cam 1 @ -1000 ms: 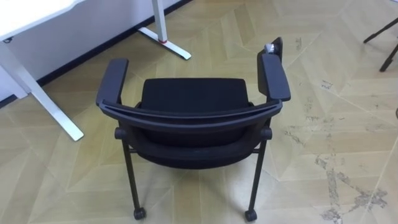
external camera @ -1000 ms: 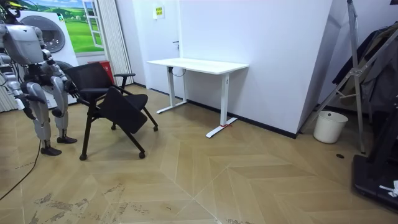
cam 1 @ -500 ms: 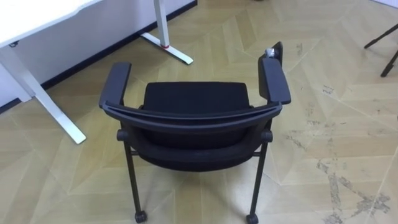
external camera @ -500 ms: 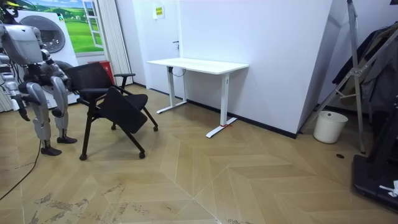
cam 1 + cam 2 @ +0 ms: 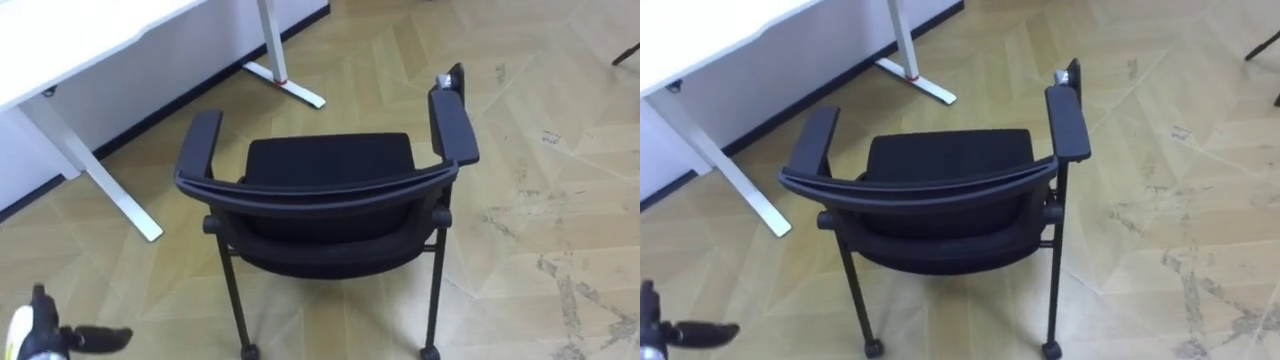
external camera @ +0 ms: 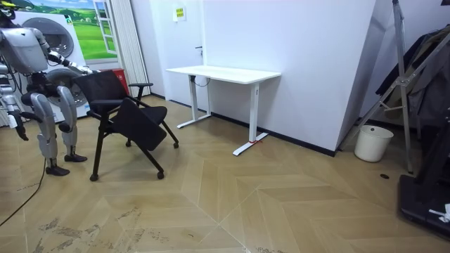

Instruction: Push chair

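Observation:
A black chair [image 5: 330, 165] with armrests and castors stands right in front of me, its curved backrest [image 5: 920, 187] towards me and its seat facing open floor, with a white desk off to its left. In the room view the chair [image 6: 112, 95] is just ahead of where I stand, at that view's left. My left hand [image 5: 92, 338] comes up at the lower left, below and left of the chair's back and apart from it, with fingers [image 5: 698, 333] held out straight and nothing in it. My right hand [image 6: 20, 130] hangs low at my side, too small to read.
The white desk [image 5: 60, 30] stands beyond the chair to the left, and its leg and foot [image 5: 100, 180] come close to the chair's left armrest. Bare wooden floor lies to the right. A white bucket [image 6: 373, 143] and dark stands [image 6: 415, 105] are far off.
My left arm has risen and its hand has come into the lower left of the eye view. The eye view has shifted. In the room view the chair stays where it was.

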